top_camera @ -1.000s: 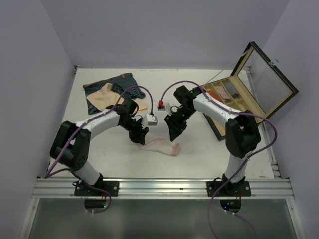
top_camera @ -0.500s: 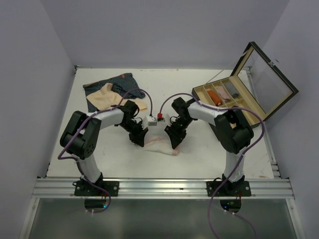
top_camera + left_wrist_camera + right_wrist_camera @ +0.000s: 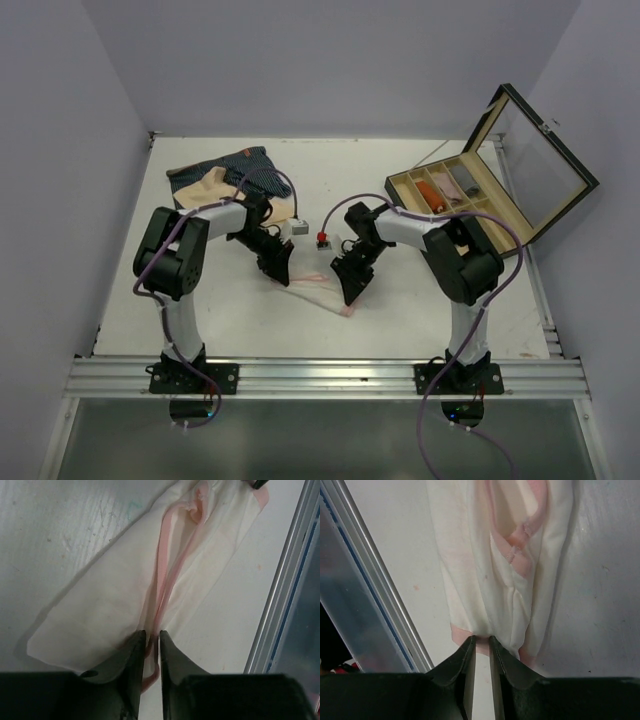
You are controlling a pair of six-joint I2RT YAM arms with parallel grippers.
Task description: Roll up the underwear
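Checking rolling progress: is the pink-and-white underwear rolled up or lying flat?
Flat, not rolled: the pink-and-white underwear lies stretched on the table as a long, lengthwise-folded strip, no coil visible.
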